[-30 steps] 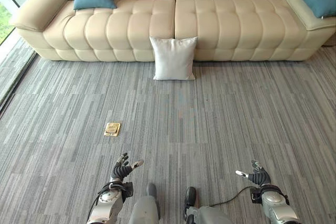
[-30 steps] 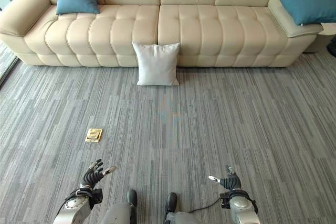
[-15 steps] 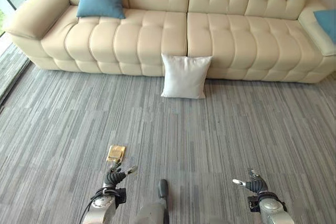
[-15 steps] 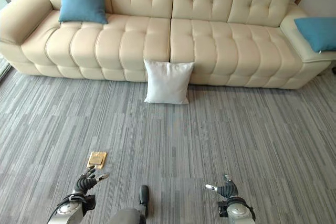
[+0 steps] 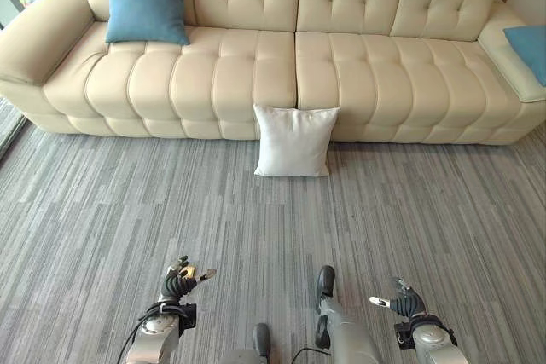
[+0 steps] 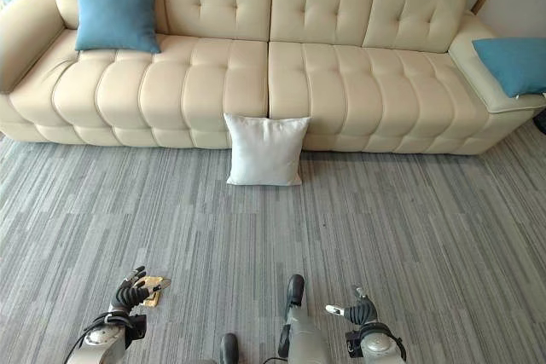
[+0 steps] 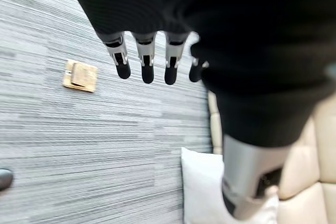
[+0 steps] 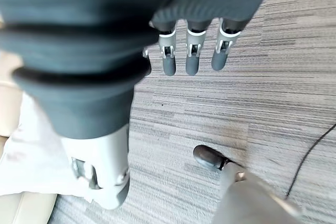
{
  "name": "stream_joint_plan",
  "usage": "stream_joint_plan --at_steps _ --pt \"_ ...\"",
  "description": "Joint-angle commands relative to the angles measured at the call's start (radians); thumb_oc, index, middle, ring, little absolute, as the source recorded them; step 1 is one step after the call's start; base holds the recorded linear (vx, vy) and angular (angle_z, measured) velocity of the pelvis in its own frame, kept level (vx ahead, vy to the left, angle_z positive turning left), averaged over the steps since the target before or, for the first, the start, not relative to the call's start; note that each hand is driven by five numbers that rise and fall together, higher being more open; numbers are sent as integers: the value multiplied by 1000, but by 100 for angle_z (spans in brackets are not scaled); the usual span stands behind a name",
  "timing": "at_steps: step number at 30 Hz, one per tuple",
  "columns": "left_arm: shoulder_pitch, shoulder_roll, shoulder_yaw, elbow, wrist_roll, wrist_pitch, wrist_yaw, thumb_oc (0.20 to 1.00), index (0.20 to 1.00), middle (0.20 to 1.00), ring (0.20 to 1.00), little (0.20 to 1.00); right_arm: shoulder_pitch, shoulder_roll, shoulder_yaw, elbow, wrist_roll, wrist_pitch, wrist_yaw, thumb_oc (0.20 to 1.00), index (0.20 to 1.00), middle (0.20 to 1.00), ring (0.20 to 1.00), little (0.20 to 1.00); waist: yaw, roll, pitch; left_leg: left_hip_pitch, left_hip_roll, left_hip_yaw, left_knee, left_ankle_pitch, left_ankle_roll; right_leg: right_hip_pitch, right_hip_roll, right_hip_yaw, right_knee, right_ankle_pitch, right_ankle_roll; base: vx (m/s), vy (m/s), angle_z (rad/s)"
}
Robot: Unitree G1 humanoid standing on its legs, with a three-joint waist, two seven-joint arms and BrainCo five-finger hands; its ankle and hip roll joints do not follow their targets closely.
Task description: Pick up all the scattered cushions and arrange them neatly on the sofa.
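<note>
Our left hand (image 5: 179, 278) and right hand (image 5: 401, 302) hang low over the carpet (image 5: 102, 210) with fingers loosely apart, holding nothing, well apart from the white cushion (image 5: 293, 141). It leans upright against the front of the sofa (image 5: 358, 66). We judge it light, soft and yielding, best clasped by its two side edges.

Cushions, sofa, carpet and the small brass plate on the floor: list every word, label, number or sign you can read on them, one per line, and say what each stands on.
None can be read.
White cushion, blue cushion, second blue cushion, sofa and carpet: plain surfaces, no print visible.
Brass floor plate: any marking is too small to tell.
</note>
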Motion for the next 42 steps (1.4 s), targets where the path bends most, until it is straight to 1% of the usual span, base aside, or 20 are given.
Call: stream_joint_plan --at_steps 1,2,5,7,9,11,13,17,21,25,27,28,29,30,32,33,34,36,37,42 --pt "-43 -15 8 -50 9 -46 6 1000 1000 1000 1000 1000 -59 -76 -14 -14 20 -34 -13 1000 1000 1000 1000 1000 -26 53 10 -32 108 10 229 -16 -112 112 45 -22 31 -93 -13 339 -241 38" --pt "-41 -23 3 -43 -2 -45 0 1000 1000 1000 1000 1000 -66 -85 -13 -25 37 -38 -10 1000 1000 1000 1000 1000 -18 55 20 -86 112 -8 385 30 -123 157 59 -14 22 -119 -39 237 -179 51" --pt "-42 -24 -1 -38 -3 -43 0 1000 1000 1000 1000 1000 -75 -90 -17 -43 69 -42 -2 1000 1000 1000 1000 1000 -9 46 24 -149 106 -17 465 67 -121 192 61 -5 12 -141 -57 210 -115 -8" --pt "-33 -28 2 -39 -7 -40 -2 1000 1000 1000 1000 1000 -72 -92 -24 -61 82 -49 -3 1000 1000 1000 1000 1000 4 38 28 -210 105 -11 480 53 -109 225 57 4 0 -158 -62 262 -43 -26" --pt "-17 -30 4 -49 -2 -36 -1 1000 1000 1000 1000 1000 -72 -99 -32 -88 91 -55 -6 1000 1000 1000 1000 1000 22 35 31 -242 104 -2 411 13 -94 265 57 16 -13 -179 -56 321 17 -11" --pt "-10 -32 4 -54 0 -34 -2 1000 1000 1000 1000 1000 -72 -102 -32 -97 88 -57 -5 1000 1000 1000 1000 1000 28 33 26 -257 98 -2 361 16 -91 279 55 15 -22 -188 -52 250 41 -22" --pt "6 -38 -4 -71 4 -26 -2 1000 1000 1000 1000 1000 -74 -115 -24 -120 67 -60 -16 1000 1000 1000 1000 1000 54 62 21 -314 132 -36 128 173 -120 335 88 23 -23 -240 -54 409 107 -40" --pt "-1 -38 -11 -76 11 -28 5 1000 1000 1000 1000 1000 -75 -118 -20 -121 47 -51 -29 1000 1000 1000 1000 1000 72 55 19 -375 166 24 36 208 -135 403 77 28 -17 -281 -43 332 146 2" --pt "9 -33 -13 -82 24 -31 -2 1000 1000 1000 1000 1000 -58 -108 -26 -132 29 -48 -21 1000 1000 1000 1000 1000 81 57 -12 -361 180 49 34 252 -135 442 65 32 -13 -293 -22 319 206 -5" --pt "10 -18 -20 -65 39 -26 -11 1000 1000 1000 1000 1000 -53 -84 -31 -124 29 -44 -8 1000 1000 1000 1000 1000 72 35 -41 -342 137 61 87 201 -100 426 5 49 76 -273 5 306 262 0" --pt "10 -1 -20 -65 51 -21 -19 1000 1000 1000 1000 1000 -50 -73 -27 -116 21 -42 -4 1000 1000 1000 1000 1000 72 22 -44 -310 105 70 95 156 -65 374 -23 71 210 -201 30 277 326 15" --pt "16 12 -14 -71 56 -17 -21 1000 1000 1000 1000 1000 -46 -65 -17 -115 7 -32 2 1000 1000 1000 1000 1000 66 17 -31 -266 77 74 87 123 -34 312 -46 86 355 -114 45 203 264 19" --pt "16 12 -14 -71 57 -17 -21 1000 1000 1000 1000 1000 -47 -65 -17 -115 7 -32 2 1000 1000 1000 1000 1000 68 19 -33 -269 80 75 87 125 -34 309 -43 87 353 -111 45 253 303 13" --pt "17 23 -9 -73 59 -14 -17 1000 1000 1000 1000 1000 -49 -58 -9 -111 2 -29 0 1000 1000 1000 1000 1000 62 30 -22 -232 72 83 77 101 -14 258 -57 77 460 -48 47 135 150 15" --pt "14 25 -8 -77 57 -12 -19 1000 1000 1000 1000 1000 -49 -52 -6 -112 3 -27 3 1000 1000 1000 1000 1000 50 40 -8 -181 69 79 50 89 -8 184 -43 73 515 -82 29 241 173 20" --pt "13 24 -8 -77 57 -12 -19 1000 1000 1000 1000 1000 -49 -52 -6 -112 3 -27 3 1000 1000 1000 1000 1000 51 42 -9 -183 72 80 50 91 -9 181 -40 73 513 -79 27 354 141 16" --pt "3 25 -7 -77 51 -16 -21 1000 1000 1000 1000 1000 -56 -52 -7 -116 13 -32 3 1000 1000 1000 1000 1000 38 50 10 -139 69 80 30 75 -13 131 -32 23 449 -130 16 248 41 11" --pt "3 26 -7 -84 51 -16 -22 1000 1000 1000 1000 1000 -58 -55 -8 -119 13 -32 2 1000 1000 1000 1000 1000 34 55 13 -132 72 78 26 73 -17 122 -26 1 400 -133 12 251 1 12" --pt "-5 26 -11 -94 50 -14 -22 1000 1000 1000 1000 1000 -65 -60 -10 -113 14 -26 -4 1000 1000 1000 1000 1000 16 52 33 -89 64 72 17 50 -25 66 2 -23 275 -140 13 175 -39 25" --pt "-26 25 -5 -101 64 -15 -24 1000 1000 1000 1000 1000 -62 -63 -17 -118 7 -17 -8 1000 1000 1000 1000 1000 -7 41 44 -41 60 71 21 8 -45 43 18 -73 64 -83 40 254 -107 -10"
